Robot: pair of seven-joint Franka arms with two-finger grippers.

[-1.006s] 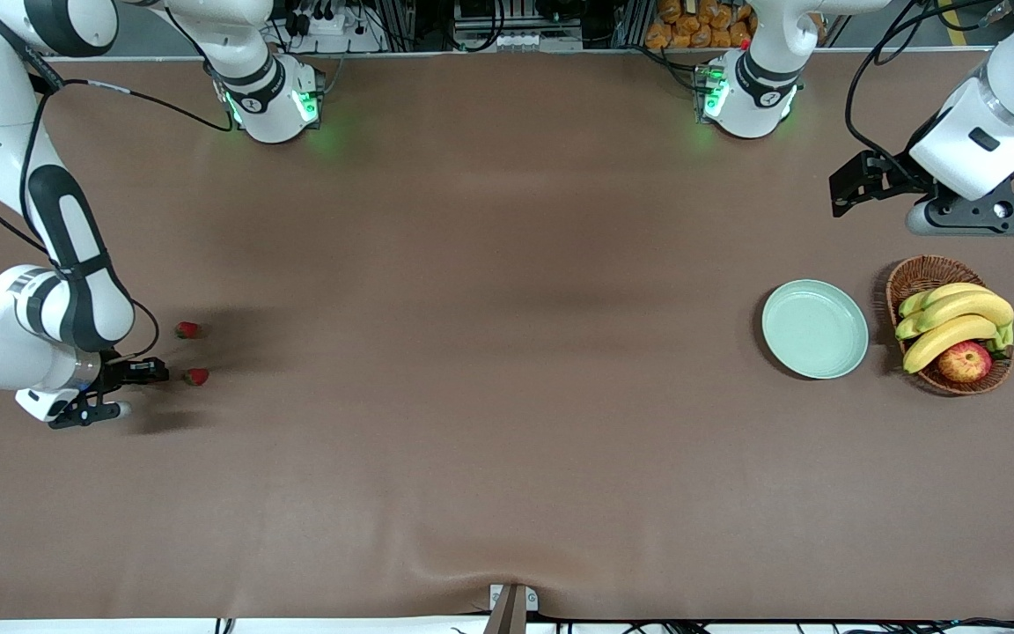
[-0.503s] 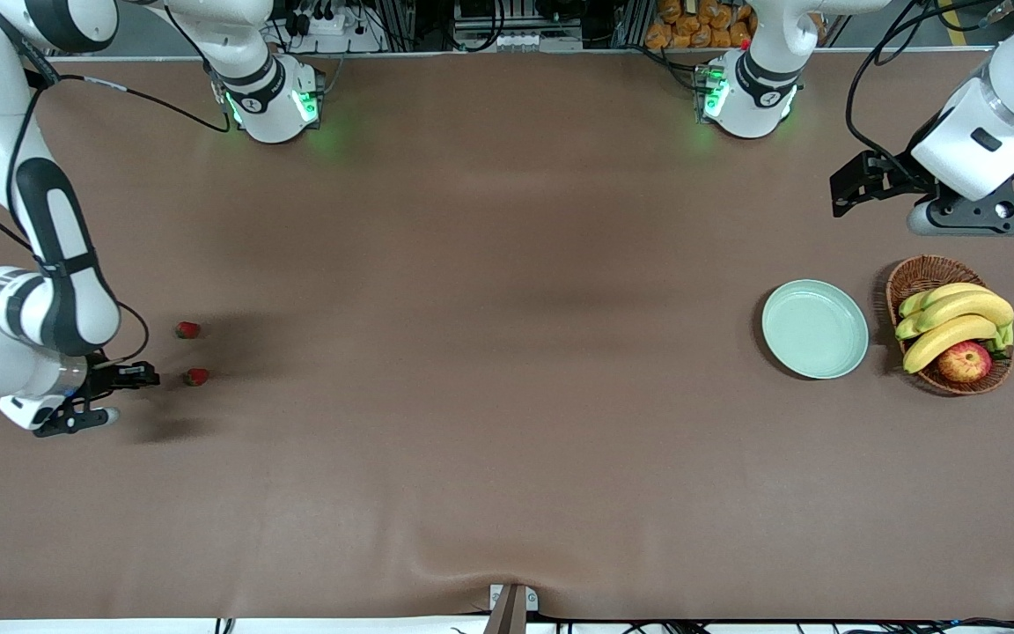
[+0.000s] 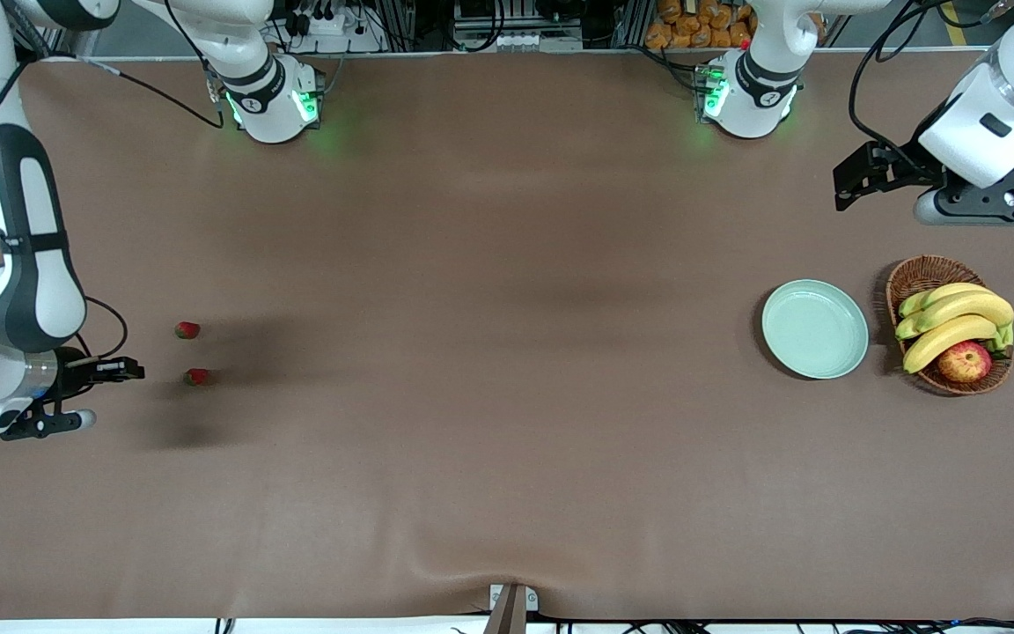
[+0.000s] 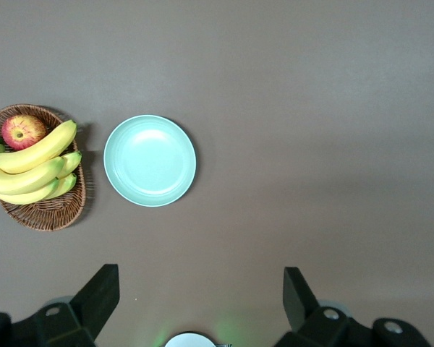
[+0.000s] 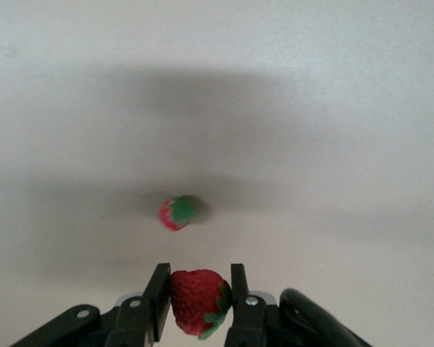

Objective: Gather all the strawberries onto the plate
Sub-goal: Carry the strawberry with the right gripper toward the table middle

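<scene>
One strawberry [image 5: 197, 301] is sitting pinched in your right gripper [image 5: 195, 300] above the table where two more are lying, well apart from the plate [image 3: 815, 328], so you're carrying it there next while your open left gripper [image 4: 199, 300] is waiting above the plate.

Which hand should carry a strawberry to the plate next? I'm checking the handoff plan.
Right. The right hand is shut on a strawberry. The left hand hangs open and empty, though closer to the plate.
</scene>
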